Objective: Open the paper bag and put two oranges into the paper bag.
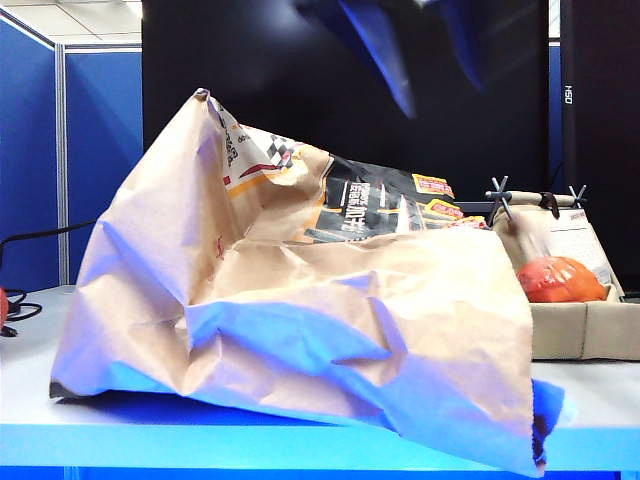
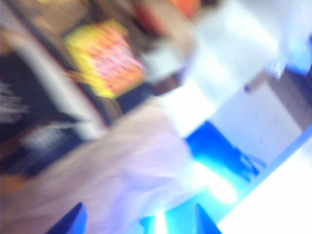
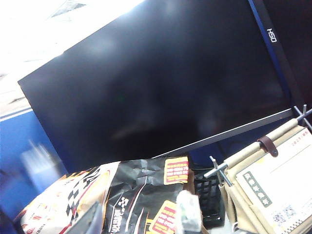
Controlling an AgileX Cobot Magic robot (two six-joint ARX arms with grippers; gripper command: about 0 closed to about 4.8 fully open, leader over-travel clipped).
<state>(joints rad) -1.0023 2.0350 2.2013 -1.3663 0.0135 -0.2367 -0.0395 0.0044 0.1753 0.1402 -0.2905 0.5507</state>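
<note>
While the paper bag (image 1: 300, 310) slumps on the tabletop (image 1: 300, 440), left claw (image 2: 136, 219) hovers at twelve o'clock, empty with jaws apart to reach its mouth; right claw (image 3: 141, 217) idles, grip unclear.

A dark monitor (image 1: 300, 80) stands behind a beige fabric tray (image 1: 585, 330).

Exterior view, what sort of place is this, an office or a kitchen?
Probably an office or lab: blue partition walls, a large dark monitor behind the table, and ceiling tiles.

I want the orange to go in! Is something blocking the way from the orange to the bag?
Yes. The orange sits in a beige fabric tray, whose wall separates it from the slumped paper bag.
</note>
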